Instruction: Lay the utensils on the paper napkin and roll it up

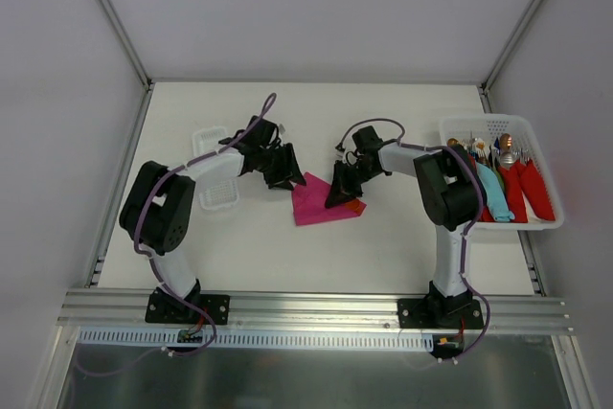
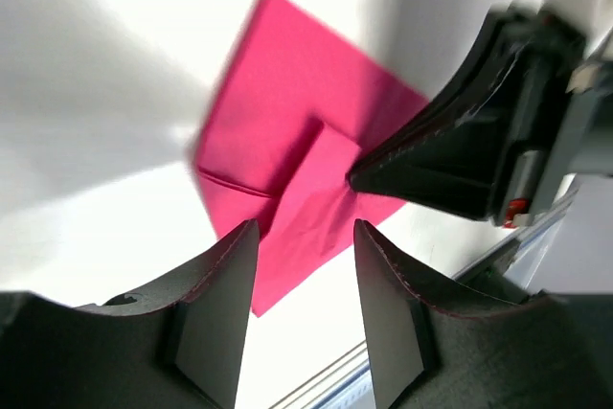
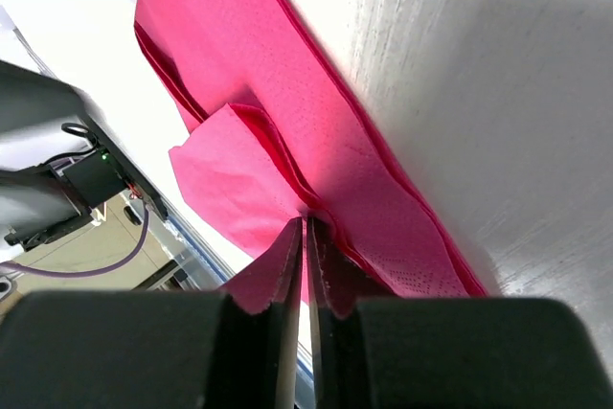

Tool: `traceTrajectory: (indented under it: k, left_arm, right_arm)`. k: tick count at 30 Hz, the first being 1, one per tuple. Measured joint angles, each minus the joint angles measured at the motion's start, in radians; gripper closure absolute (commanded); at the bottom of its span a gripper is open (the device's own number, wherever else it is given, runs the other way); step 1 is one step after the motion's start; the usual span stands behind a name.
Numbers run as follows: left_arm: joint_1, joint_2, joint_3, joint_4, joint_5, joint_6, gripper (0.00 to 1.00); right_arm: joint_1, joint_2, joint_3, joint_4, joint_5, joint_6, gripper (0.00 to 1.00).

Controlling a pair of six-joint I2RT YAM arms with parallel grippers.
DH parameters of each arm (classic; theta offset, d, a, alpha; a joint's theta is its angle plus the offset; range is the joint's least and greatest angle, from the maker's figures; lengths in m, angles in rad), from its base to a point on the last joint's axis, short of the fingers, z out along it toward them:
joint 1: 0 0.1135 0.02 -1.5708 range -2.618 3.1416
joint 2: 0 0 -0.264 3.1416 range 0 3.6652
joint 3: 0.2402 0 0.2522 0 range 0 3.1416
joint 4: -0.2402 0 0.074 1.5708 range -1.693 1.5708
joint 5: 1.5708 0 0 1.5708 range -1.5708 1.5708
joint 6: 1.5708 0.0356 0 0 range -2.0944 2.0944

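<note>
Right hand (image 3: 306, 225) tight on paper napkin (image 3: 278, 74)

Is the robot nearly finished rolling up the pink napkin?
Not nearly. Done: the napkin lies spread on the table with one small flap folded up. In hand: the right gripper is pinching that flap, while the left gripper hangs open over it. An orange thing peeks out by the right gripper, maybe a utensil. Left: all the rolling; nothing looks like a roll yet.

Overhead, two close wrist views, common napkin (image 1: 316, 206)
</note>
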Motion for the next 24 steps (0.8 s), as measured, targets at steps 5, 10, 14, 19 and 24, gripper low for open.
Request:
traceTrajectory:
  k: [5,10,14,19,24]
  left_arm:
    - [0.098,-0.032,0.002,0.011,-0.016,0.018,0.56]
    - [0.130,0.054,0.004,0.053,0.005,0.017,0.56]
    - [0.128,0.127,0.001,0.112,0.068,-0.005,0.56]
    - [0.129,0.143,-0.049,0.249,0.151,-0.060,0.56]
    - [0.129,0.160,-0.097,0.369,0.225,-0.125,0.57]
  right_arm:
    - [0.001,0.002,0.006,-0.009,0.004,-0.001,0.92]
    - [0.001,0.013,0.023,-0.033,0.004,-0.007,0.93]
    - [0.001,0.015,0.031,-0.048,0.009,-0.018,0.93]
    - [0.001,0.026,0.053,-0.082,0.015,-0.033,0.94]
    - [0.001,0.035,0.068,-0.103,0.016,-0.041,0.94]
